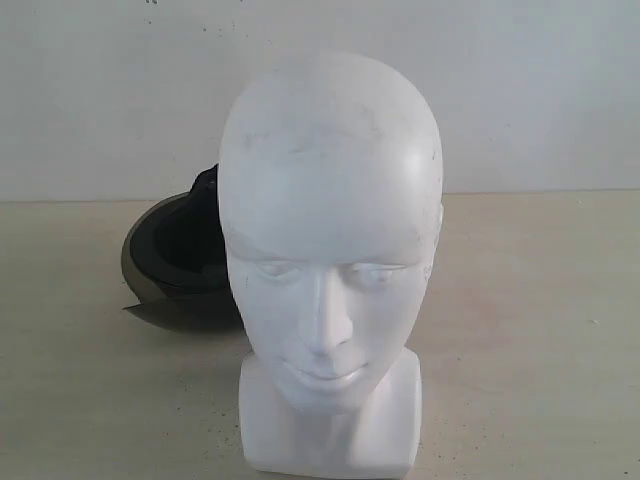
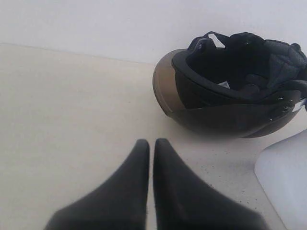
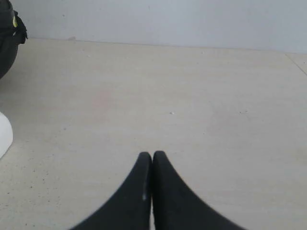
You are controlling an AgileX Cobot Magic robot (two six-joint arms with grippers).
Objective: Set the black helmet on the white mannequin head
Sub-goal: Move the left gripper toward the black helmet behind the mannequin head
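1. A pale, lightly speckled table point(image 1: 540, 330) runs back to a plain white wall point(image 1: 100, 90), and nothing but the two task things stands on it.
2. The left gripper point(image 2: 151, 143) hangs low over the table with its black jaws pressed together, only a hairline between them, and it holds nothing.
3. The right gripper point(image 3: 152, 155) is pinched together the same way, also empty, over bare table.
4. The black helmet point(image 2: 230, 105) lies ahead of the left gripper and a little off its line, well apart, with only bare table between them.
5. It rests on its crown with the opening turned up, so the dark padding point(image 2: 249, 67) and straps show.
6. Its front-to-back axis runs across the left gripper's line of approach, and the smoky visor point(image 2: 168, 88) is at the end farther from the mannequin.
7. The white mannequin head point(image 1: 330, 200) stands upright on its blocky base, bare.
8. From the exterior view the helmet sits behind the head and to its left, partly hidden by it, and the two look close together.
9. I judge the left arm the nearer one, because the right wrist view catches only a sliver of helmet.
10. Nothing blocks the left gripper, though the jaws must open first.
11. The head itself stands between the right arm and the helmet.
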